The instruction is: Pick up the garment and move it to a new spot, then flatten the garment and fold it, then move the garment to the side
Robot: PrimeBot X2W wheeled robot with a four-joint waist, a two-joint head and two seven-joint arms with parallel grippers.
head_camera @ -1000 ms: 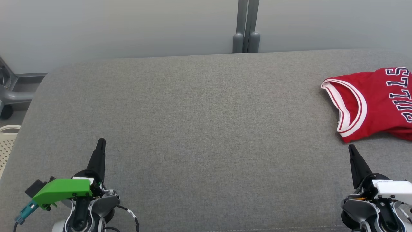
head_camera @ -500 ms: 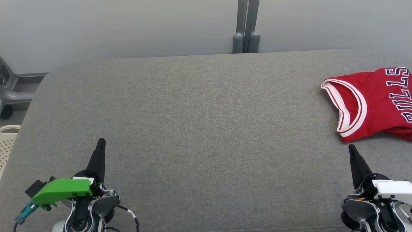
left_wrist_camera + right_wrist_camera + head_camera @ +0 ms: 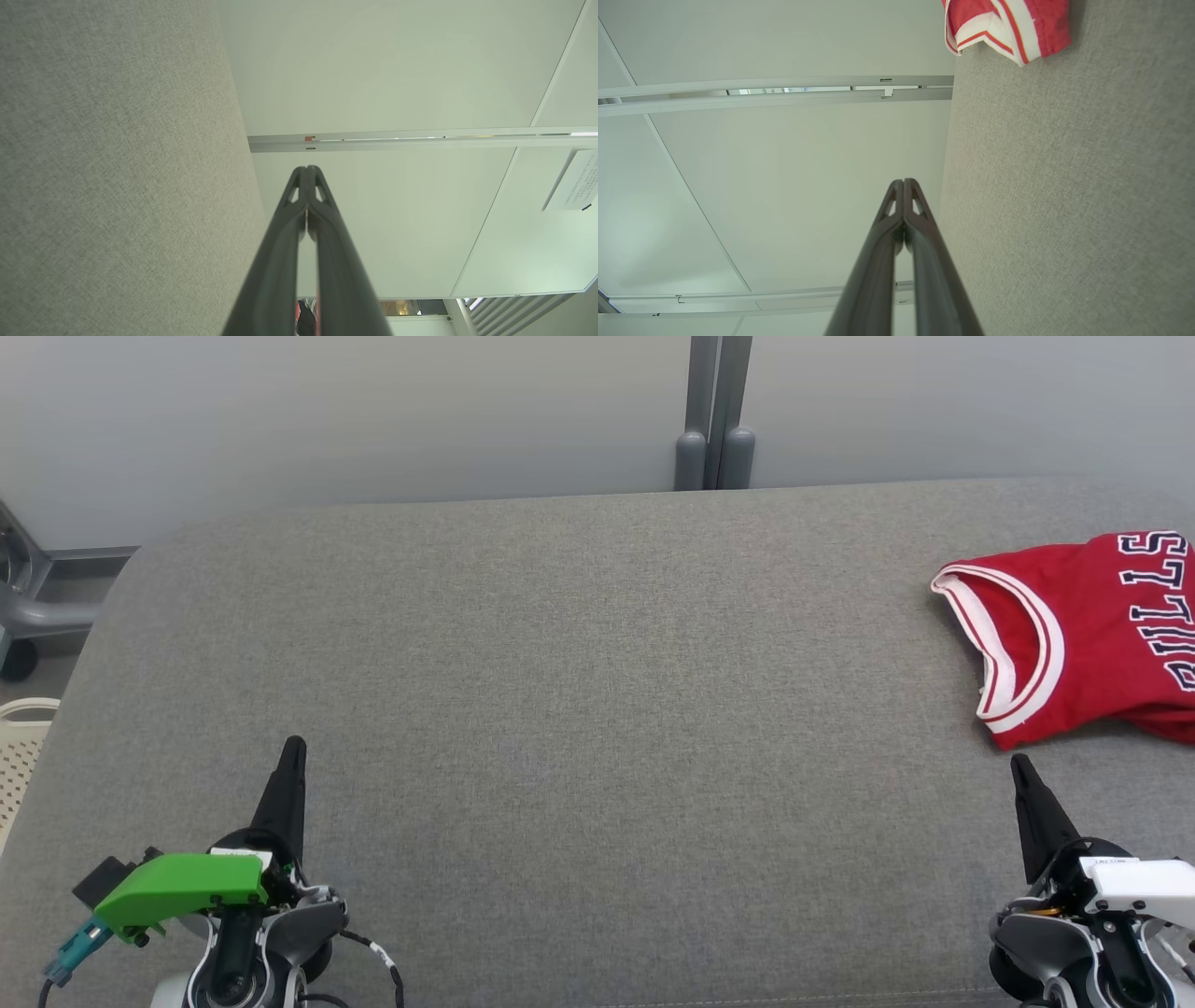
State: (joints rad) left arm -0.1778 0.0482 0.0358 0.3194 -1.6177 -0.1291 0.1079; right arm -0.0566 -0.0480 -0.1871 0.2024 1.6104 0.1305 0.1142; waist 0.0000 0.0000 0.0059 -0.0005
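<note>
L gripper (image 3: 294, 749), R gripper (image 3: 1020, 765) both pinched closed, empty; I see jersey (image 3: 1088, 635) just ahead of R, prob. folded.

A grey woven pad (image 3: 560, 709) with rounded corners spreads across the head view, a seam along its near edge. Behind it stands a pale, matte wall (image 3: 327, 411) of panels, split by a pair of grey posts (image 3: 714, 420) with rounded feet. At far left a grey metal frame (image 3: 37, 607) rests on a dark wheel (image 3: 17, 660), with a cream perforated basket (image 3: 19, 756) nearer. In the left wrist view a metal rail (image 3: 420, 139) crosses the panels, a paper notice (image 3: 573, 182) hangs on one, and slats (image 3: 514, 317) show at a corner. The light is soft and even.
</note>
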